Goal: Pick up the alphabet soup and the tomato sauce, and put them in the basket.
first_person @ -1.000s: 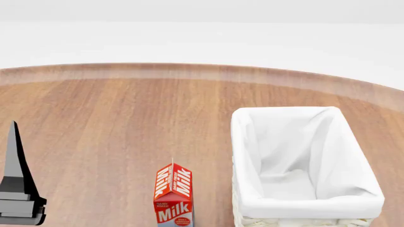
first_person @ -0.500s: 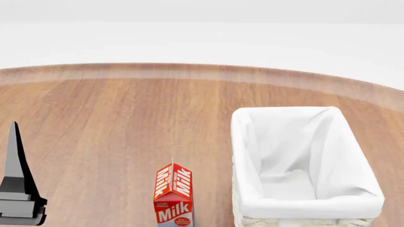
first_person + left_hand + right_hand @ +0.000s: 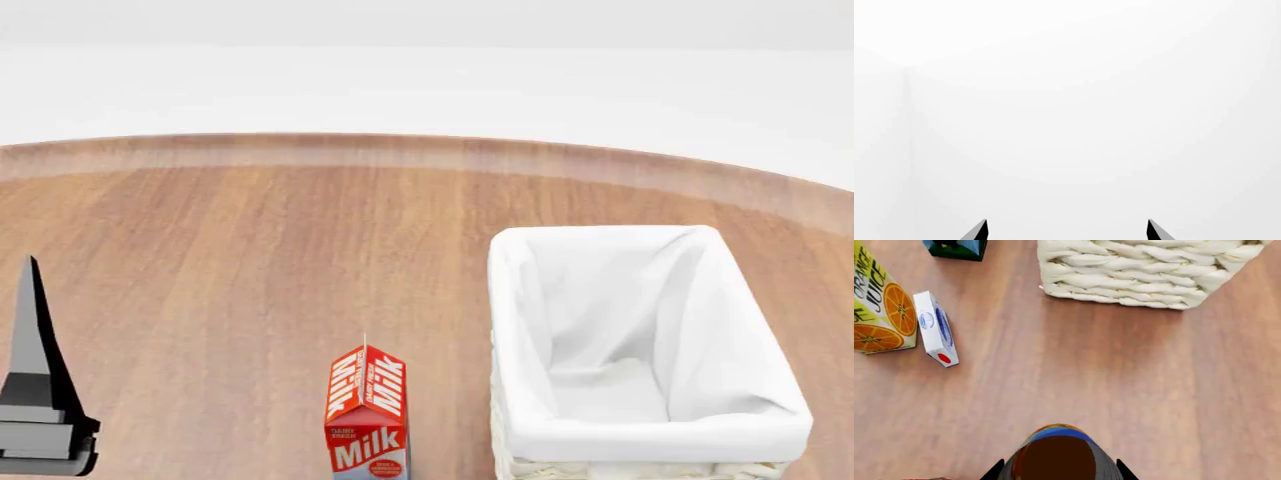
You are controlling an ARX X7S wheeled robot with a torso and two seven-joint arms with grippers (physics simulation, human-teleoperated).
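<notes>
In the right wrist view the alphabet soup (image 3: 1057, 450), a can with a blue label and an orange band, sits between the two dark fingertips of my right gripper (image 3: 1059, 471), which is shut on it above the wooden table. Beyond it stands the basket (image 3: 1147, 275), woven and cream; the head view shows its white-lined rim (image 3: 510, 300) at the right with nothing inside. My left gripper (image 3: 1067, 231) points at a blank white background, fingers wide apart and holding nothing; it rises at the head view's left edge (image 3: 34, 350). The tomato sauce is out of view.
A red milk carton (image 3: 367, 415) stands just left of the basket. In the right wrist view an orange juice carton (image 3: 881, 305), a small white box (image 3: 935, 330) and a blue-green box (image 3: 957, 247) stand off to one side of the basket.
</notes>
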